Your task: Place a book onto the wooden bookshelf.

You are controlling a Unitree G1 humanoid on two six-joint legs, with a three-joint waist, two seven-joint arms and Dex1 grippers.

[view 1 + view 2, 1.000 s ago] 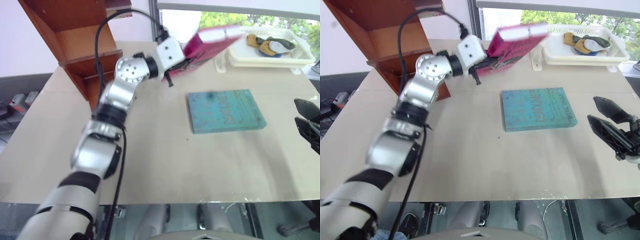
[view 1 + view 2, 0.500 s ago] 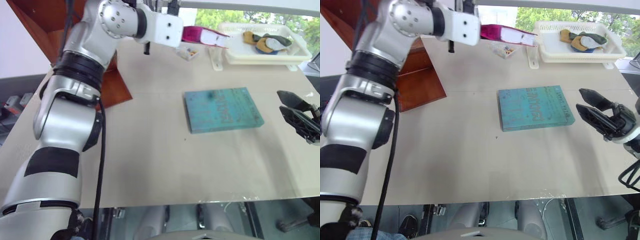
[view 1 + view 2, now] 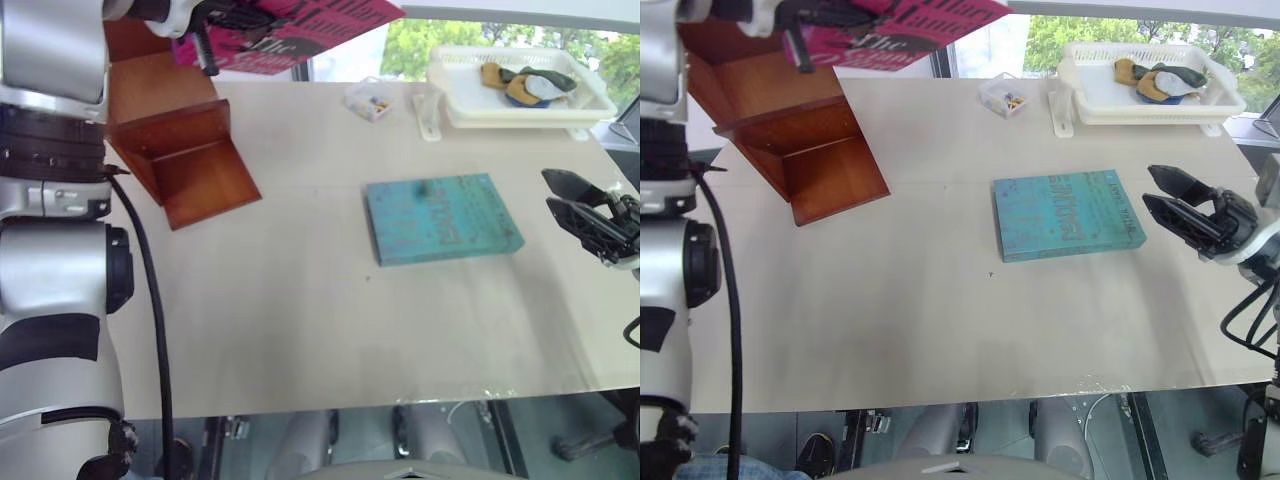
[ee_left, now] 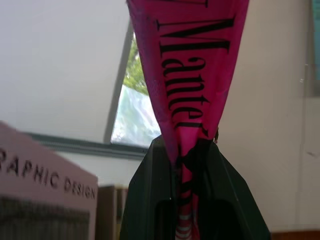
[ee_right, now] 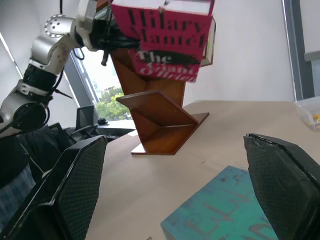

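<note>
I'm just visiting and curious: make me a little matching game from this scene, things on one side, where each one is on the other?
Things:
1. pink book
2. teal book
3. white tray
4. wooden bookshelf

Places:
A. flat on the table's middle
B. held up in the left gripper
C. far right corner of the table
D. standing at the table's far left

Pairs: 1-B, 2-A, 3-C, 4-D

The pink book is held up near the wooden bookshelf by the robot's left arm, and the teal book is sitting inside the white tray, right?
Not quite. The teal book lies flat on the table, apart from the white tray, as the left eye view shows. The rest holds: the pink book is held up near the wooden bookshelf by the left arm.
</note>
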